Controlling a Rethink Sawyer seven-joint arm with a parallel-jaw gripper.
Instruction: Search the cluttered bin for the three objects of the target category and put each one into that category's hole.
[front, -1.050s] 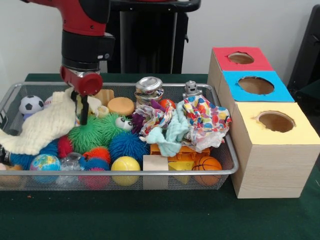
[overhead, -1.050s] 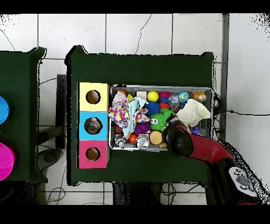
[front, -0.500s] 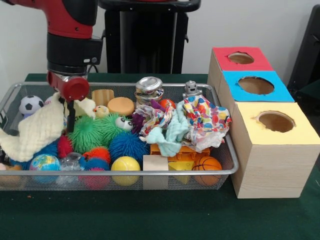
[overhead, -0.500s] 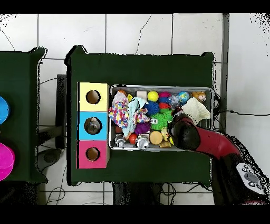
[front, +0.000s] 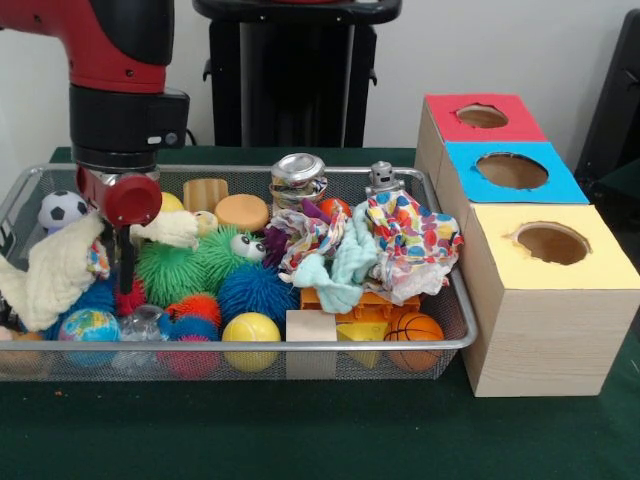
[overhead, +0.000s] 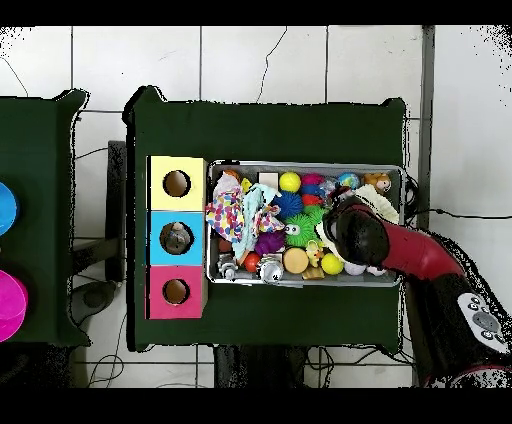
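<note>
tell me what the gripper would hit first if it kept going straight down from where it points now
Probably the red spiky ball right under the gripper, beside the cream cloth it is dragging. Depth is unclear, so the blue spiky ball could come first.

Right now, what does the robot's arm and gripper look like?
The arm is glossy red with a black cylindrical wrist section and a red rounded end cap. A thin dark gripper hangs below it. From overhead, the arm's base end shows a grey panel with small round buttons.

A dark green table (overhead: 270, 130) stands on a floor of pale tiles (overhead: 260, 65) with cracks. Behind the table is a plain white wall (front: 500, 50). Left of it, another green surface (overhead: 40, 140) holds round blue and pink shapes.
</note>
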